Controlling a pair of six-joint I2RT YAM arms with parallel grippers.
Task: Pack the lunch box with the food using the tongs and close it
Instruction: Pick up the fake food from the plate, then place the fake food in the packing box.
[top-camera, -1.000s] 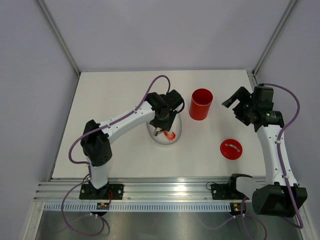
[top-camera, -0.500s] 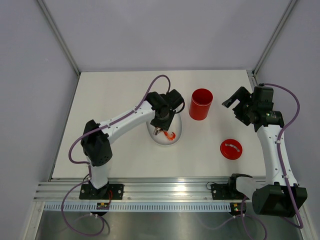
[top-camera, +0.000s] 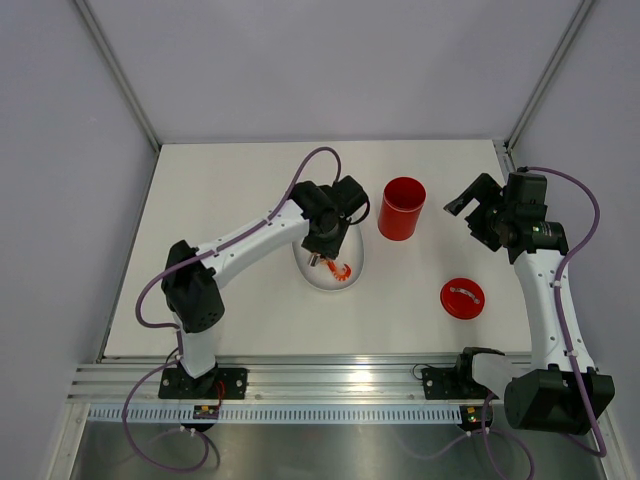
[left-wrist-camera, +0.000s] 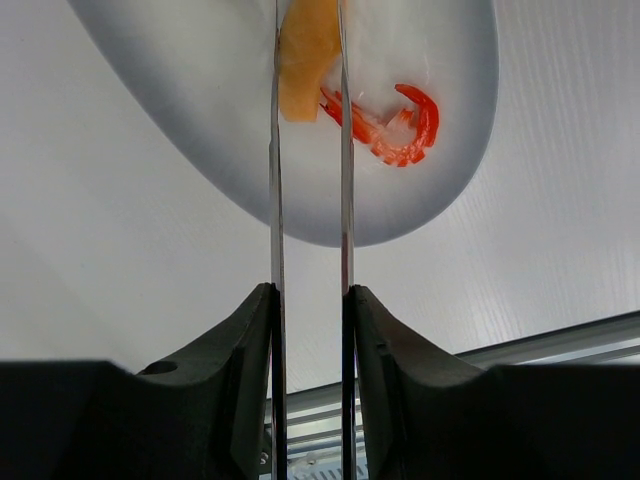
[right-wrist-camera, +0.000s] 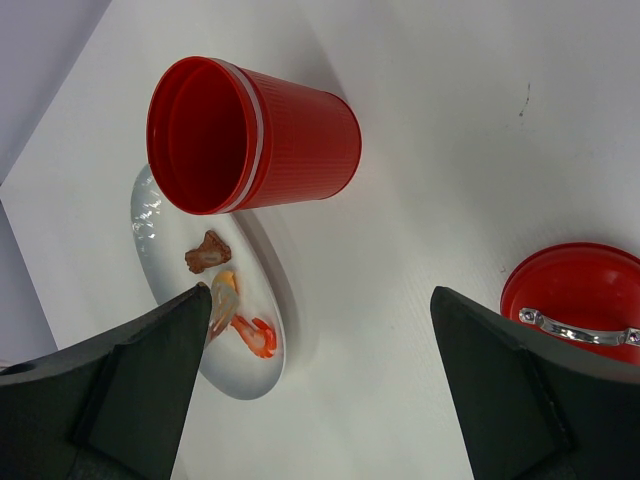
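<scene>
My left gripper (left-wrist-camera: 310, 300) is shut on the silver tongs (left-wrist-camera: 275, 200), its fingers pressing the two thin arms towards each other. An orange food piece (left-wrist-camera: 308, 50) sits between the tong tips over the white plate (left-wrist-camera: 200, 130). A red shrimp piece (left-wrist-camera: 390, 125) lies just right of it. The top view has this gripper (top-camera: 322, 242) above the plate (top-camera: 318, 285). The red lunch box (top-camera: 402, 208) stands open and upright to the right of the plate. Its lid (top-camera: 462, 298) lies flat, nearer the front. My right gripper (top-camera: 472, 215) hangs open and empty right of the lunch box.
From the right wrist I see the lunch box (right-wrist-camera: 250, 135), the lid (right-wrist-camera: 580, 300) with a metal handle, and the plate (right-wrist-camera: 160, 230). On the plate lie a brown piece (right-wrist-camera: 207, 253), an orange piece (right-wrist-camera: 224, 293) and a red shrimp (right-wrist-camera: 255, 337). Grey walls enclose the table.
The left gripper has shifted very slightly over the plate. The right arm, lunch box and lid have not moved.
</scene>
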